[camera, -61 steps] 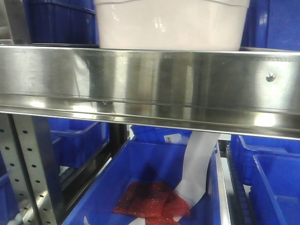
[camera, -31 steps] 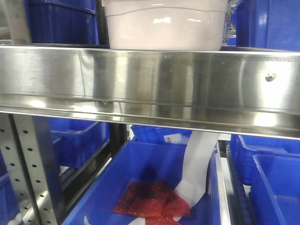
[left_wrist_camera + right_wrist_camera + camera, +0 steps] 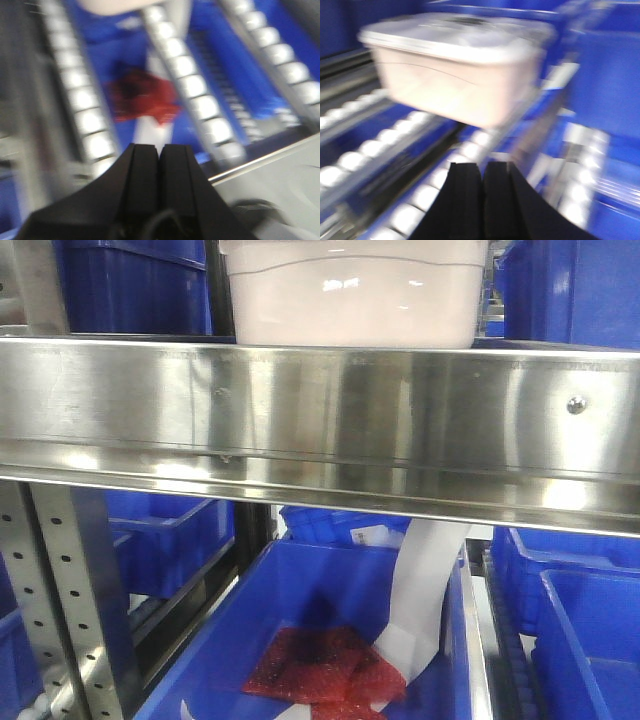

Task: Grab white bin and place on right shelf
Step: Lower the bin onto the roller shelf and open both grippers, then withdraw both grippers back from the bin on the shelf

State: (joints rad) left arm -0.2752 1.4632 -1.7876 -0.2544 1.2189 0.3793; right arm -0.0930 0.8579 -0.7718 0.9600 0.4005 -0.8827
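On the shelf: white bin (image 3: pixel 352 295) sits on the right shelf (image 3: pixel 320 425), behind the middle of its broad steel front rail, on the roller tracks (image 3: pixel 395 145) that carry it.
Beside it: blue bins (image 3: pixel 130 285) stand to either side.
Left gripper (image 3: pixel 159 155): jaws pressed together, holding nothing, over the rollers; view blurred.
Right gripper (image 3: pixel 482 172): jaws closed and empty, clear of the bin ahead.
Task judgement: placement appears done, since neither gripper touches the bin.
Below: lower blue bin (image 3: pixel 300 610) holds a red pouch (image 3: pixel 325 665) and a white strip (image 3: pixel 420 590).
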